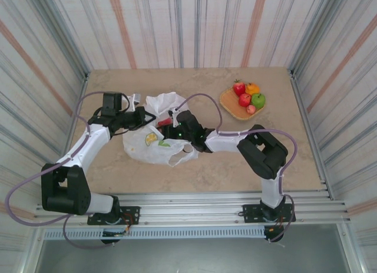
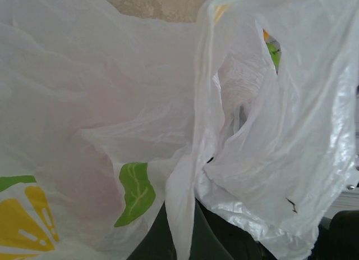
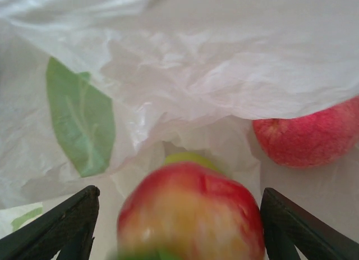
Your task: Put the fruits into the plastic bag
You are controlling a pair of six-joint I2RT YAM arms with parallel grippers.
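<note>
The plastic bag [image 1: 158, 148] lies crumpled at mid-table, white with lemon and leaf prints. My left gripper [image 1: 143, 117] is shut on a fold of the bag's film [image 2: 182, 226] and holds its edge up. My right gripper [image 1: 175, 125] reaches into the bag's mouth. Its fingers [image 3: 64, 229] stand apart, and a blurred red-and-yellow fruit [image 3: 190, 215] sits between them without touching either pad. A red apple [image 3: 307, 137] lies inside the bag to the right, and a green fruit [image 3: 190, 157] peeks out behind the blurred one.
At the back right a tan woven tray [image 1: 228, 107] holds a strawberry [image 1: 238, 87], an orange [image 1: 253, 88], a red apple [image 1: 244, 99], a green apple [image 1: 258, 99] and a small peach [image 1: 251, 109]. Striped walls enclose the table.
</note>
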